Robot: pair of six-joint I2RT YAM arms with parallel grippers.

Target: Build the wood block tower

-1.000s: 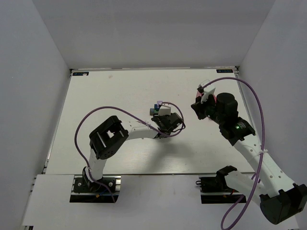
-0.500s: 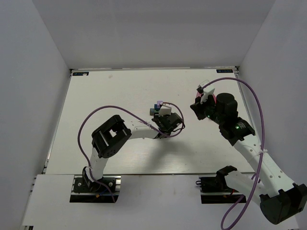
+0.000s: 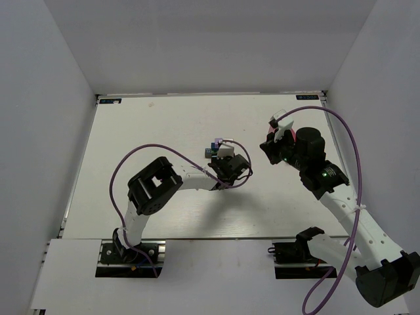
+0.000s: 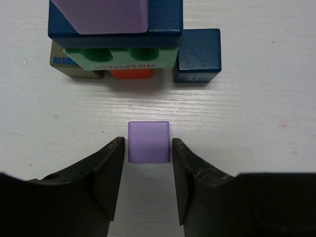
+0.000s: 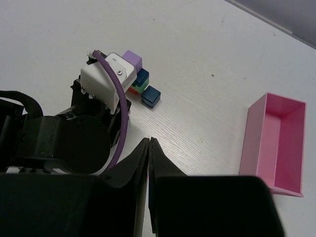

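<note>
Left wrist view has the wood block tower [image 4: 116, 37] at the upper left of the frame: a large purple block lies on a dark blue one, under them is a green piece with the word HOSPITAL, then something red and a tan block at table level. One blue cube [image 4: 197, 49] stands just beside the stack on its right. Below the tower, near the centre of the frame and apart from it, a small purple cube [image 4: 148, 141] lies flat on the white table [image 4: 256, 123]. The left gripper [image 4: 147, 148] has its fingers open around this cube, one on each side, with only a thin gap on each side; I judge the cube is not yet gripped. To do this pick well, the fingers should close slowly and evenly on the two flat side faces, so that the cube does not turn. The lift should go straight up first, because the stack is near and a sideways push could knock it. In the right wrist view the right gripper [image 5: 149, 148], at the lower centre, has its fingers pressed together with nothing between them, and a pink box [image 5: 276, 138] lies at the right edge, well apart from the tower.
</note>
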